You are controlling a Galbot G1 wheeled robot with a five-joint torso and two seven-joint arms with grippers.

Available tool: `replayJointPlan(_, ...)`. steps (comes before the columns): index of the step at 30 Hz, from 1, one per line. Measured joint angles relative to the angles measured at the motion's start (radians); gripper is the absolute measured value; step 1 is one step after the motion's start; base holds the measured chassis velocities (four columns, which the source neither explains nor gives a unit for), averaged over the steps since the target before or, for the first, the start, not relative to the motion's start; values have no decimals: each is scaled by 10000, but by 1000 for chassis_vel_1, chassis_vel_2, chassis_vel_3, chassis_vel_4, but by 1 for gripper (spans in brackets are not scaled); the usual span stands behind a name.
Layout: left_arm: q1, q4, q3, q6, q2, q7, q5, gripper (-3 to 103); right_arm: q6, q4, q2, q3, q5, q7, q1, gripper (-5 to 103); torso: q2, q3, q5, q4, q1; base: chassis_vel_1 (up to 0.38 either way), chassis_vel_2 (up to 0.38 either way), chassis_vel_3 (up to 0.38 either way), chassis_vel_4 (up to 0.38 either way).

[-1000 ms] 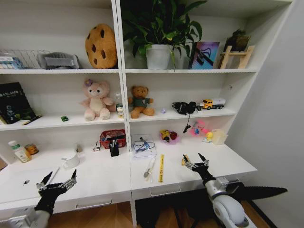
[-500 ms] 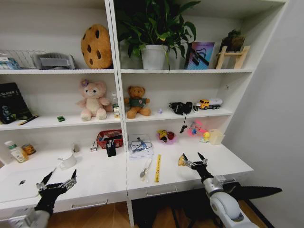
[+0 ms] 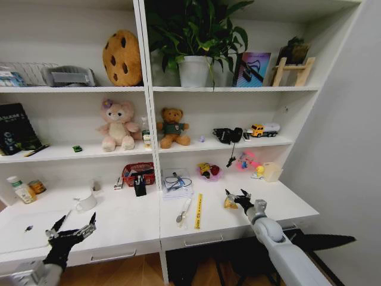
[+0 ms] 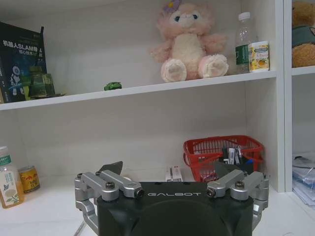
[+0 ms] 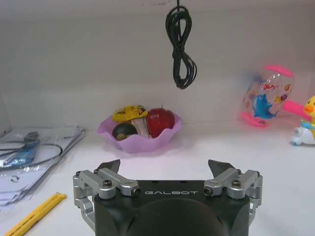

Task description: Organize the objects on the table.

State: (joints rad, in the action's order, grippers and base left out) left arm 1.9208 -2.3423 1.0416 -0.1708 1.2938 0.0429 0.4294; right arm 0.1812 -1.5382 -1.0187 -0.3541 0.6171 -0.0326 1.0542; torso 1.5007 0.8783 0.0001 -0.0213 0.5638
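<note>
The objects are spread over the table (image 3: 119, 223) and none of them is held, so you should count the task as hardly begun. Your right gripper (image 3: 237, 198) is stretched out over the right part of the white top, with its jaws wide apart and nothing between them. Just beside it, touching or almost touching one finger, lies a small yellow packet (image 3: 230, 203); I cannot tell if there is contact. Further toward the middle from this gripper lie a yellow ruler (image 3: 200, 211) and a spoon-like tool (image 3: 183, 213). Straight ahead of it, near the back wall, stands a purple bowl (image 5: 140, 138) with toy fruit, and a black cable (image 5: 179, 45) hangs above.

Your left gripper (image 3: 72, 231) waits high over the front left part of the table, also spread and empty. In front of it, further back, stand a white mug (image 3: 88, 202) and a red basket (image 4: 221, 153) with pens. The tiny green car (image 4: 112, 86) sits on the shelf above, well apart from both grippers. In my judgement nearly everything remains to be sorted.
</note>
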Motion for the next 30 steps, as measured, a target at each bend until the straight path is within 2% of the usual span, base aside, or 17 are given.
replayJointPlan(4, 0, 0, 0, 0, -1, 0, 0, 100, 140, -28, 34, 61, 52, 7, 142, 96, 0, -2, -4, -3, 0, 0, 0, 0, 0)
replayJointPlan(7, 1, 0, 0, 0, -1, 0, 0, 100, 160, -74, -1, 77, -80, 26, 370, 84, 1, -2, -2, -4, -1, 0, 0, 0, 0)
replayJointPlan(8, 1, 0, 0, 0, -1, 0, 0, 100, 160, -74, -1, 77, -80, 26, 370, 84, 1, -2, -2, -4, -1, 0, 0, 0, 0)
replayJointPlan(11, 0, 0, 0, 0, 0, 0, 0, 100, 160, -36, -20, 122, -145, 19, 379, 67, 1, -2, -2, 0, -1, 0, 0, 0, 0)
replayJointPlan(13, 0, 0, 0, 0, -1, 0, 0, 100, 163, -19, -20, 137, -145, 14, 372, 67, 1, -2, -2, 0, -1, 0, 0, 0, 0)
replayJointPlan(14, 0, 0, 0, 0, -1, 0, 0, 100, 185, 13, -18, 177, -132, 12, 345, 56, 2, -2, -2, -2, -1, 0, 0, 0, 0)
replayJointPlan(16, 0, 0, 0, 0, -1, 0, 0, 100, 201, 42, -17, 210, -117, 10, 322, 56, 2, -1, -2, -1, -1, 0, 0, 0, 0)
replayJointPlan(18, 0, 0, 0, 0, -1, 0, -1, 100, 254, 97, -17, 269, -83, 4, 277, 46, 2, -2, -1, 0, -1, 0, 0, 0, 0)
replayJointPlan(19, 0, 0, 0, 0, -1, 0, -1, 100, 254, 97, -17, 269, -83, 4, 277, 46, 2, -2, -1, 0, -1, 0, 0, 0, 0)
replayJointPlan(22, 0, 0, 0, 0, -1, 0, 0, 100, 329, 219, -73, 340, -128, -88, 215, 29, 2, -1, -2, 0, -1, 0, 0, 0, 0)
replayJointPlan(23, 0, 0, 0, 0, -1, 0, 0, 100, 329, 219, -73, 340, -128, -88, 215, 29, 2, -1, -2, 0, -1, 0, 0, 0, 0)
replayJointPlan(26, 0, 0, 0, 0, -1, 0, 0, 100, 333, 229, -110, 340, -189, -98, 230, 13, 2, -2, -2, -1, -1, 0, 0, 0, 0)
replayJointPlan(28, 0, 0, 0, 0, -1, 0, 0, 100, 332, 229, -114, 331, -192, -97, 226, 13, 2, -1, -1, -1, -1, 0, 0, 0, 0)
replayJointPlan(30, 0, 0, 0, 0, -1, 0, 0, 100, 326, 210, -55, 313, -175, -82, 162, 3, 2, -1, 0, -1, -2, 0, 0, 0, 0)
